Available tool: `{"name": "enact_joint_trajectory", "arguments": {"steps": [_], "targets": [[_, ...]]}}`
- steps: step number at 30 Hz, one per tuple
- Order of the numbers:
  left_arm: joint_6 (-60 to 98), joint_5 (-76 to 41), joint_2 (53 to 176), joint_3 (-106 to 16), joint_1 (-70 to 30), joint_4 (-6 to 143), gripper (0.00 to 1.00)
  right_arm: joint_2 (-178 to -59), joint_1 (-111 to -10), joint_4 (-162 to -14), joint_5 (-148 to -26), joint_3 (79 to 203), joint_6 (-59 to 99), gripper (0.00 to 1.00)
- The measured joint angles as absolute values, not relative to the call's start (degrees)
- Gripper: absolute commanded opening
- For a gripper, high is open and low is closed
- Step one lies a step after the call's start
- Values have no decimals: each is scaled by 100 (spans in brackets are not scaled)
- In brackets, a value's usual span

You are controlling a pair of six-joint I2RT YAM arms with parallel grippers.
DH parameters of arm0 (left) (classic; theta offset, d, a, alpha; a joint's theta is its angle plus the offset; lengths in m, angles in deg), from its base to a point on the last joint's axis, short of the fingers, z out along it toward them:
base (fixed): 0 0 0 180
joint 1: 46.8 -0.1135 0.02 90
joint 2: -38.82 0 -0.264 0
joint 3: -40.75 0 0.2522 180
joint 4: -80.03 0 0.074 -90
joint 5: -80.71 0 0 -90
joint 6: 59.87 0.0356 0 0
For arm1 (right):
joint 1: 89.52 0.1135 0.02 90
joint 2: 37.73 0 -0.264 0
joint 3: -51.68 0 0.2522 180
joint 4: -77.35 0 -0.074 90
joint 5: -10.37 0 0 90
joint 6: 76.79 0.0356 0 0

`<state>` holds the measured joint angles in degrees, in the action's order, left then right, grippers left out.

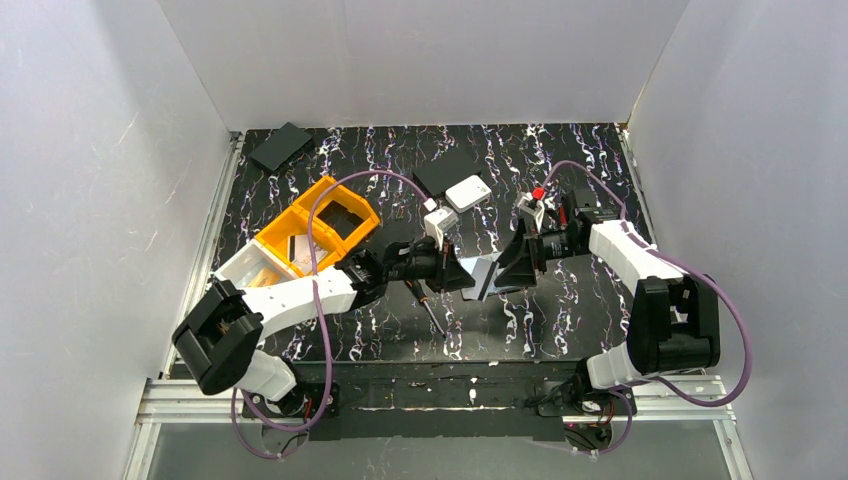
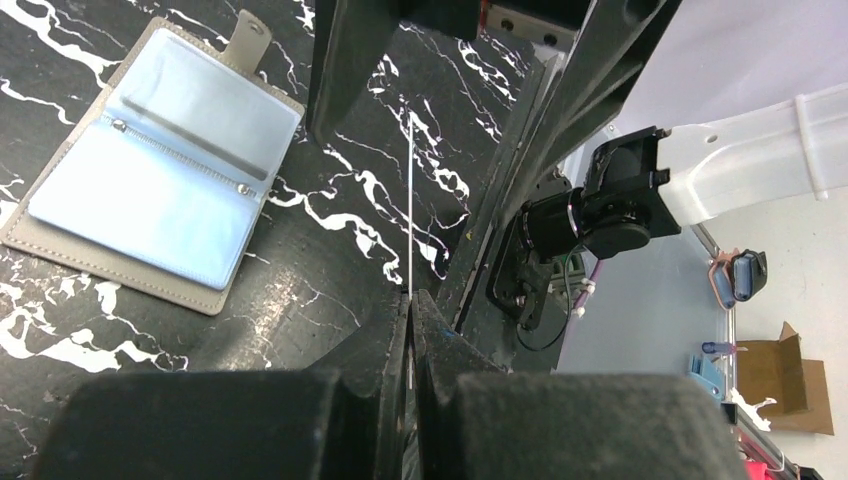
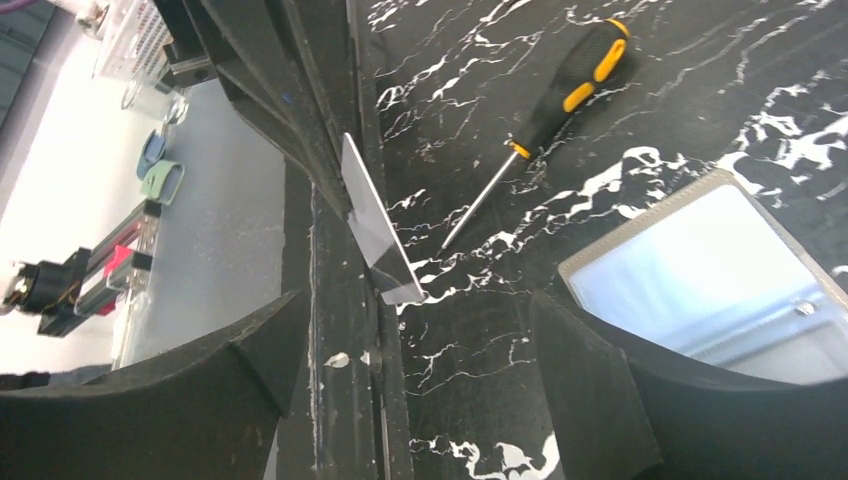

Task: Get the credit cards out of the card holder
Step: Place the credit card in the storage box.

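One card holder (image 2: pixel 160 165) lies spread open and flat on the black marbled table (image 2: pixel 340 250), pale blue inside, snap tab pointing toward the right arm. It sits just beside the two grippers, which meet over the middle of the table. The left gripper (image 2: pixel 411 305) is pinched shut on one thin grey credit card (image 3: pixel 375 225), held on edge above the table, clear of the holder. The right gripper (image 3: pixel 415 330) has its jaws spread wide, gripping nothing, with the card standing in the gap between them. One black-and-yellow screwdriver (image 3: pixel 545 110) lies near the left gripper. Farther off are two yellow bins (image 1: pixel 335 212), one white square box (image 1: pixel 467 193) and two flat black rectangles (image 1: pixel 280 146).
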<state>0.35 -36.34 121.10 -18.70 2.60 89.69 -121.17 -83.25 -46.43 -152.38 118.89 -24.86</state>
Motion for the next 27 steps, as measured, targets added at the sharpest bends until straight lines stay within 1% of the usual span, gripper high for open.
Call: {"name": "enact_joint_trajectory", "arguments": {"steps": [3,5,6,10,12,13,14,15,16,17,18,19,20,22,23,24,26,27], "targets": [[70,-3632,12139,-1953,300,8955,0,-12126,-8142,-4534,-15310,11891,-2601,61],[79,-3630,12180,-1993,324,8958,0,-12148,-8070,-4471,-15337,11902,-2669,49],[79,-3628,12187,-1993,328,8951,0,-12163,-8043,-4409,-15347,11926,-2704,41],[94,-3628,12189,-1993,330,8929,0,-12213,-8004,-4160,-15406,12064,-2923,24],[96,-3632,12189,-1993,330,8936,0,-12213,-8004,-4040,-15441,12123,-3041,12],[96,-3634,12189,-1993,330,8938,0,-12213,-8004,-4003,-15446,12134,-3093,5],[96,-3632,12189,-1993,330,8936,2,-12213,-8006,-3946,-15461,12138,-3135,1],[94,-3625,12189,-1993,330,8925,17,-12213,-8006,-3907,-15483,12140,-3181,1],[83,-3623,12189,-1993,324,8910,29,-12211,-8004,-3856,-15490,12145,-3248,1],[-11,-3527,12189,-1993,328,8885,58,-12207,-8002,-3763,-15505,12147,-3360,1],[-83,-3422,12189,-1988,326,8881,73,-12161,-8000,-3634,-15494,12153,-3539,1],[-116,-3319,12178,-1971,324,8894,91,-12128,-7995,-3553,-15459,12166,-3668,1],[-376,-3066,12027,-1759,291,8947,98,-12100,-7987,-3297,-15330,12271,-3998,1],[-955,-2736,11321,-1191,88,8848,98,-12058,-7978,-2834,-15017,12555,-4674,1],[-1661,-2668,10744,-865,-199,8875,98,-12010,-7973,-2720,-14696,12711,-4958,1],[-2059,-2703,10545,-751,-349,8927,98,-11958,-7971,-2700,-14517,12798,-5045,1],[-3270,-2922,10349,-452,-658,9320,98,-11494,-7890,-2947,-13671,13060,-5259,1],[-3466,-2959,10366,-399,-673,9382,98,-11346,-7862,-3041,-13566,13063,-5277,1]]}}
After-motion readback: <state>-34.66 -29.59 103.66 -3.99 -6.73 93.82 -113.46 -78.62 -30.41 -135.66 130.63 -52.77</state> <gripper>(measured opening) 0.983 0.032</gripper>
